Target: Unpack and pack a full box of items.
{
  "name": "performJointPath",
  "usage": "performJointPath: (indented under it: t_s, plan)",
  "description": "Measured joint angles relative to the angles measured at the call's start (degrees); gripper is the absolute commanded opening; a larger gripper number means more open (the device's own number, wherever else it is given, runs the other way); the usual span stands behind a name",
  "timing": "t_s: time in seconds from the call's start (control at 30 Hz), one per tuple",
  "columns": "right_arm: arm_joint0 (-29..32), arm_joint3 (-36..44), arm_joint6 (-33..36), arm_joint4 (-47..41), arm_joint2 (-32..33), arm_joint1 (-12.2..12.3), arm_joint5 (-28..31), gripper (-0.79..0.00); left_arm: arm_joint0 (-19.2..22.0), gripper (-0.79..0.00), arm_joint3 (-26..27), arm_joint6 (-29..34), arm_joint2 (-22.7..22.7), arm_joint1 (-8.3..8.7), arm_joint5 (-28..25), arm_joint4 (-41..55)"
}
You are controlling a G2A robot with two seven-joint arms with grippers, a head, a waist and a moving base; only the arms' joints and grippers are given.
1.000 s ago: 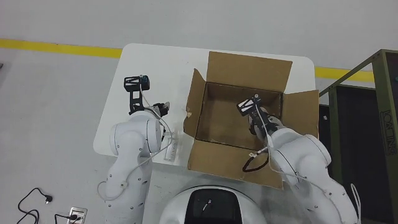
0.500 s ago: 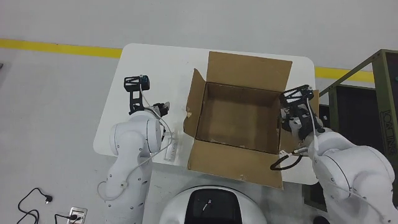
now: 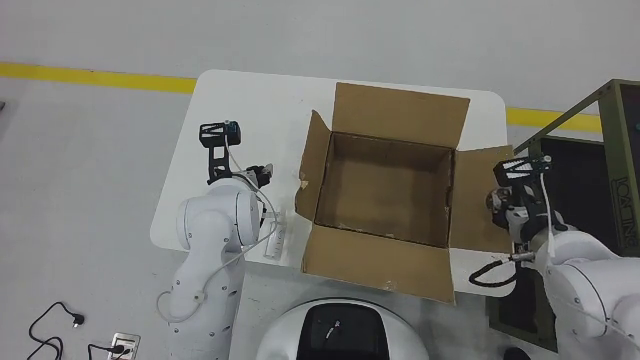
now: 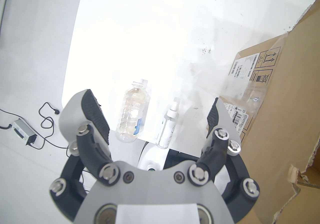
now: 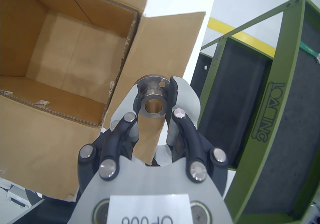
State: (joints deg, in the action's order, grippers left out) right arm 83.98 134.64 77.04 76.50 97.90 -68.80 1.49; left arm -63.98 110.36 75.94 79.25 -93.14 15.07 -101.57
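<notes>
Right gripper (image 3: 524,168), at the top view's right edge, pinches a smooth metal ring (image 5: 153,97) that could slip loose. Left gripper (image 4: 152,103) gapes wide, empty.

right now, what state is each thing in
cardboard box: open, flaps folded out
metal bushing: gripped in the right claw
right claw: shut on the metal bushing
left claw: open, holding nothing
plastic bottle: lying on the table
spray bottle: lying beside it, not touching

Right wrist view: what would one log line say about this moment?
right gripper: shut on metal flanged bushing, outside cardboard box | left gripper: fingers open, above table near plastic bottle, spray bottle
</notes>
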Motion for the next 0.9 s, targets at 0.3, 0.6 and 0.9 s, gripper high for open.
performJointPath:
  t_s: [0.3, 0.6, 0.9]
  plan:
    - [5.36, 0.0, 0.15, -2.04, 5.05, 0.22, 1.46, -0.785, 0.0, 0.0, 0.0, 0.0, 0.0, 0.0, 0.0, 0.0]
    - [8.71, 0.0, -0.99, -4.3, 9.9, 0.45, 2.86, -0.785, 0.0, 0.0, 0.0, 0.0, 0.0, 0.0, 0.0, 0.0]
    - [13.47, 0.0, -2.82, -6.05, 14.3, 0.48, 3.05, -0.785, 0.0, 0.0, 0.0, 0.0, 0.0, 0.0, 0.0, 0.0]
